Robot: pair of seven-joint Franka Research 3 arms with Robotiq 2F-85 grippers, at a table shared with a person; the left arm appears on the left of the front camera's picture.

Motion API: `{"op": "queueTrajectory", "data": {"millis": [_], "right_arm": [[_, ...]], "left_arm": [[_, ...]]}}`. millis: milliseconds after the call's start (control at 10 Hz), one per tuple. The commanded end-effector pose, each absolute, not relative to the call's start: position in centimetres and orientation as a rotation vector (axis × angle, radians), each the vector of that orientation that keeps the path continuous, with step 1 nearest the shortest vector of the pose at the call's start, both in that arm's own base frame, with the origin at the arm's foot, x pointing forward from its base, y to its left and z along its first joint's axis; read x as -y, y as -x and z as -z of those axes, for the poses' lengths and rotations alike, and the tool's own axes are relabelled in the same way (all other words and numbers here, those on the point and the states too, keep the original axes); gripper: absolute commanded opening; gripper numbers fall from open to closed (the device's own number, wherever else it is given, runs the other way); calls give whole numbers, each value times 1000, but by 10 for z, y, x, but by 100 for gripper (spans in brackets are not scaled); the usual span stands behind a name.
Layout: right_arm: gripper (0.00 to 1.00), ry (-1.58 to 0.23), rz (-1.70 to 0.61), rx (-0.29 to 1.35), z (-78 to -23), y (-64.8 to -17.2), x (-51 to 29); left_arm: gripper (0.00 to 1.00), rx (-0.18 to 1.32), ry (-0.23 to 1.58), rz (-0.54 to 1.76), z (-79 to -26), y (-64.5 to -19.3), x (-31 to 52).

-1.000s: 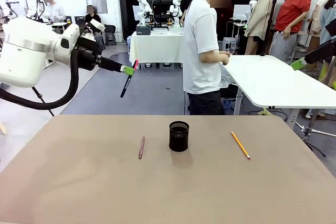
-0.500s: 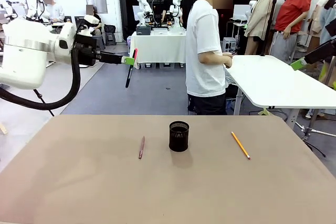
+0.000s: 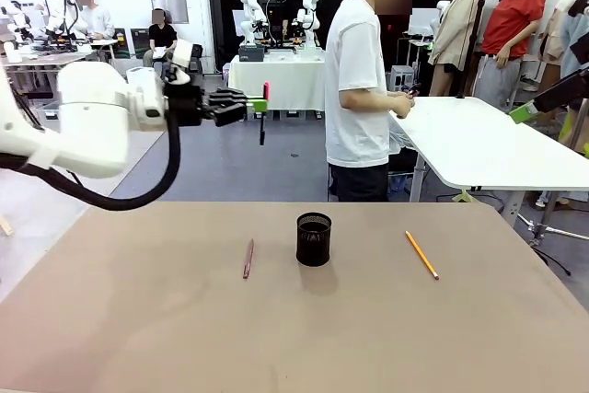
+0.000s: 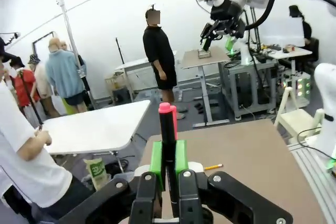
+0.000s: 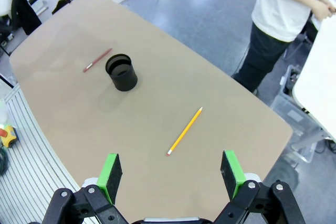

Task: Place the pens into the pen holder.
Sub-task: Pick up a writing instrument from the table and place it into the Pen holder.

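Pen holder point(image 3: 314, 238) stands mid-tabletop point(image 3: 138, 319), bare surface all round; dark-red pen point(image 3: 248, 259) lies left, yellow pencil point(image 3: 422, 255) right. Left claw point(image 3: 261, 105), raised high, clamps the pink-tipped pen point(image 3: 263, 117). Right claw point(image 5: 170, 161) gapes wide.

On the left of the front view, the left arm point(image 3: 92, 126) is a fat, glossy white shell with rounded joints. A thick black cable point(image 3: 172, 149) loops underneath it. Past the wrist the white gives way to black at the left gripper point(image 3: 261, 104), which has jointed black fingers tipped with bright green pads point(image 4: 156, 157) and silver screw heads point(image 4: 216, 178) at the pivots. Along the bottom of the right wrist view, the right gripper point(image 5: 170, 174) is the same make, with black links, round screws and green pads.
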State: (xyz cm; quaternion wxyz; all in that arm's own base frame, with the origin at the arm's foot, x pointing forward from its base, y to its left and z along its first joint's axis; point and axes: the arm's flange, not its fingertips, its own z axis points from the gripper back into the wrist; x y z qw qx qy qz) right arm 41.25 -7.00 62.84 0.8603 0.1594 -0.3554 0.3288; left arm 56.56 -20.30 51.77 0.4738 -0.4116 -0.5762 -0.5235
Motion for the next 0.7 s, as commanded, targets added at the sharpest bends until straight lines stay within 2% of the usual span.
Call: {"op": "queueTrajectory", "data": {"millis": [0,200,600], "right_arm": [[100,-349,-696,756,-630,-412,70],[100,-349,-696,756,-630,-412,70],[100,-349,-696,756,-630,-412,70]], "left_arm": [[0,1516,1007,1267,-508,-573,227],[0,1562,1003,1267,-494,-583,252],[0,1463,1053,1229,-450,-598,279]]}}
